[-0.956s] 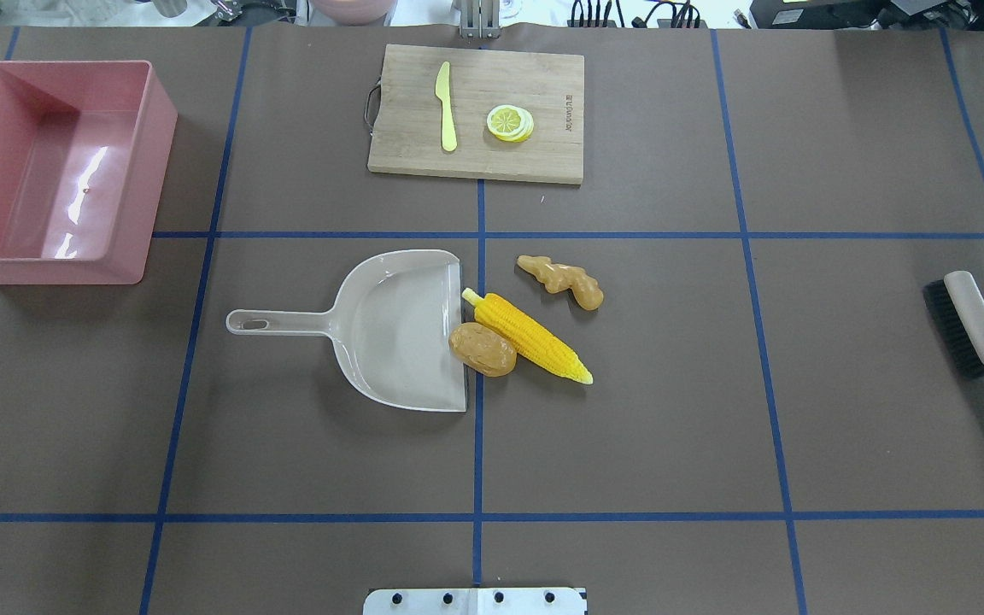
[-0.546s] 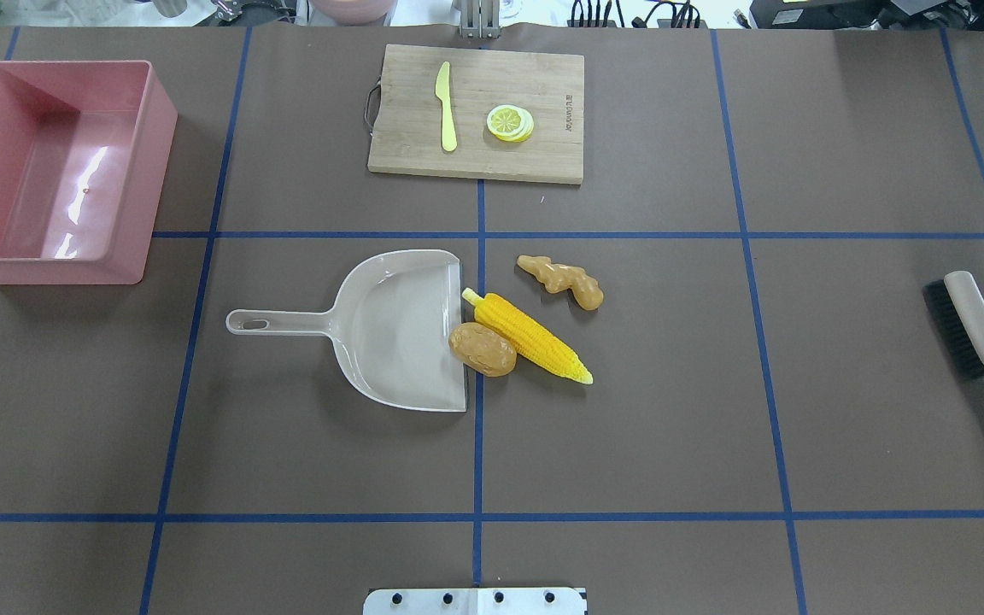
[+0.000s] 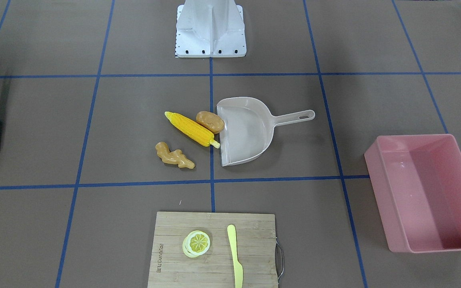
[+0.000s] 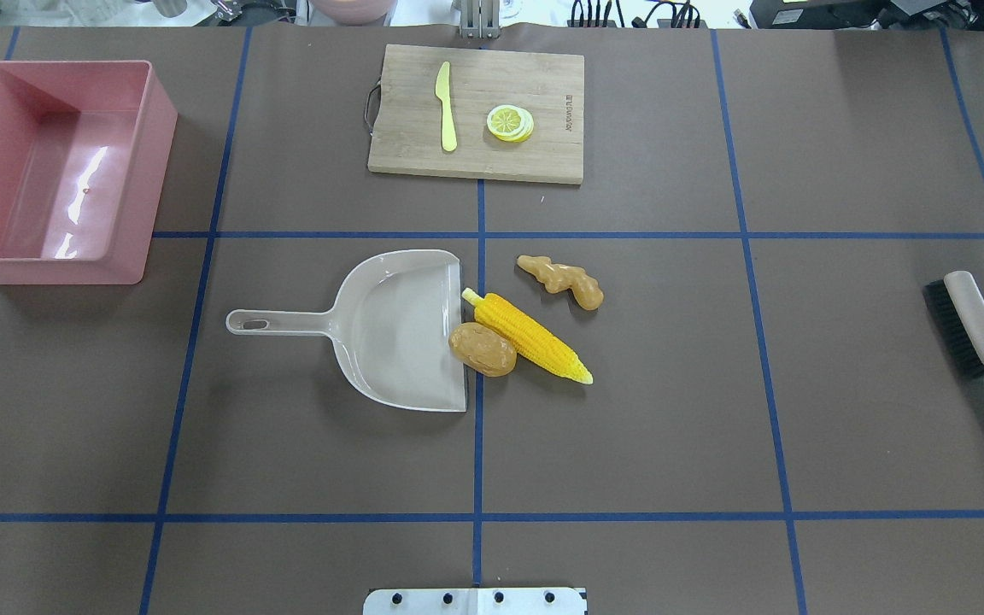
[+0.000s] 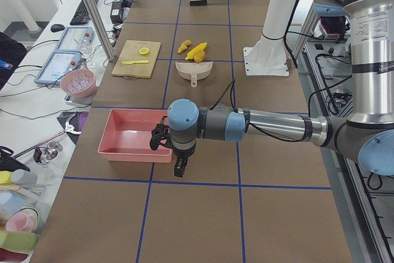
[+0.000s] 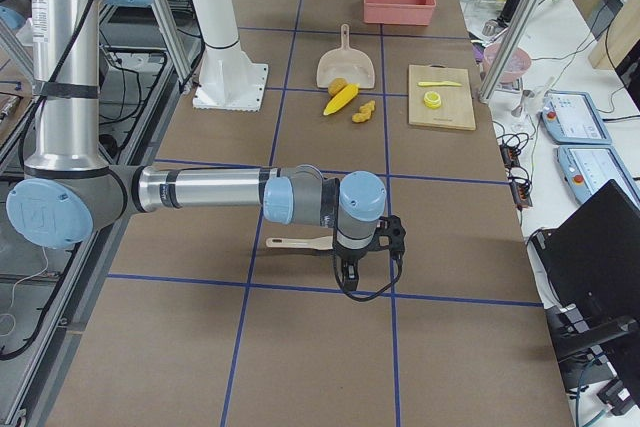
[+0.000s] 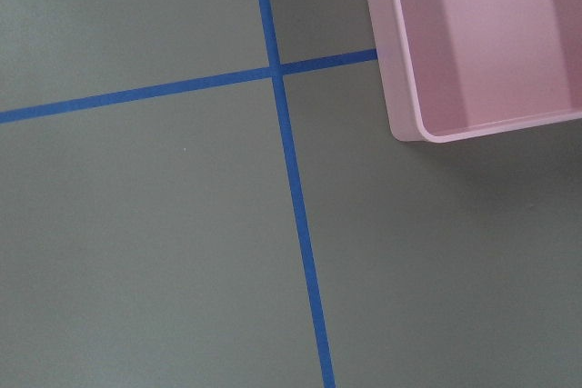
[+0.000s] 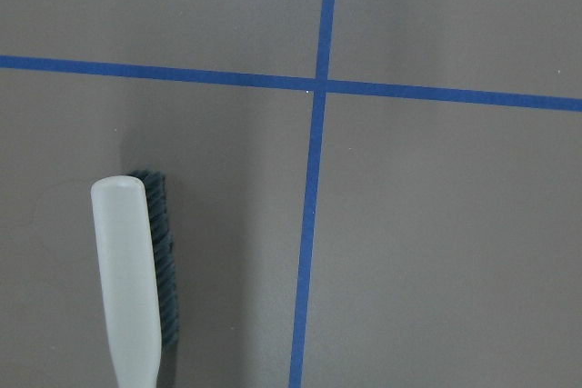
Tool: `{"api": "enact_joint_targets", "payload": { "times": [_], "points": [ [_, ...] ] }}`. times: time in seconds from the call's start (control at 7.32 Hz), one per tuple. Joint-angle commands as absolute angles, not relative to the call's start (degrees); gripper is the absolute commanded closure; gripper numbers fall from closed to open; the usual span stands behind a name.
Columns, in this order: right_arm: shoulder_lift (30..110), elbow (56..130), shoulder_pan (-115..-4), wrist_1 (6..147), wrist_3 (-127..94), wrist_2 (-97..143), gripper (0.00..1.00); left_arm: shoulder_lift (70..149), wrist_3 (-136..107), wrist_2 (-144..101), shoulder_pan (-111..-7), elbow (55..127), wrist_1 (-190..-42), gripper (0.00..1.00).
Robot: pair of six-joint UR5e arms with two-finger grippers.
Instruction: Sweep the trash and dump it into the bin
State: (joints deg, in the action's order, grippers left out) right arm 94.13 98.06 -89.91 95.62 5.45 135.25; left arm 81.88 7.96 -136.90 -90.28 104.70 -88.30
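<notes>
From across the desk (image 3: 94, 240), the beige dustpan (image 3: 246, 132) lies flat in the middle. Its open mouth faces the trash and its handle points toward the bin (image 3: 378, 188), so I'd guess a sweep could push everything straight in. The potato (image 3: 210, 121) touches the pan's lip. The corn cob (image 3: 192, 129) leans against the potato with its stem end at the lip, and the ginger root (image 3: 173, 156) sits just beside them, clear of the pan. The pan holds nothing, and the pink bin, well apart on the robot's left, is bare inside too.

From overhead, the brush (image 4: 966, 329) waits at the desk's edge on the robot's right. The cutting board (image 4: 535, 162) on the far side carries only the knife (image 4: 446, 107) and the lemon slice (image 4: 510, 122), neither of them trash.

From the left end, the left pincer (image 5: 178, 167) hangs high near the bin. I can't tell from here whether it's wide or narrow.

From the right end, the right pincer (image 6: 350, 277) hovers by the brush handle, and again I can't tell how far apart its fingers are.

The left wrist camera shows one corner of the bin, with nothing in it.

The right wrist camera looks down on the brush, which lies on the desk with its bristles to one side. No fingers show, so to my eye nothing has been swept yet.
</notes>
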Motion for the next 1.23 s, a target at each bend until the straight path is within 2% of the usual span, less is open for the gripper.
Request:
{"api": "enact_joint_targets", "payload": {
  "times": [0.0, 0.27, 1.09],
  "points": [
    [94.2, 97.6, -89.9, 95.6, 5.4, 135.3, 0.0, 82.4, 8.1, -136.9, -90.1, 105.1, -88.4, 0.02],
    [94.6, 97.1, -89.9, 95.6, 5.4, 135.3, 0.0, 86.2, 8.2, -141.8, -89.8, 105.6, -88.5, 0.02],
    [92.5, 97.0, -89.9, 95.5, 5.4, 135.0, 0.0, 99.4, 8.2, -142.5, -78.9, 106.7, -89.6, 0.02]
  ]
}}
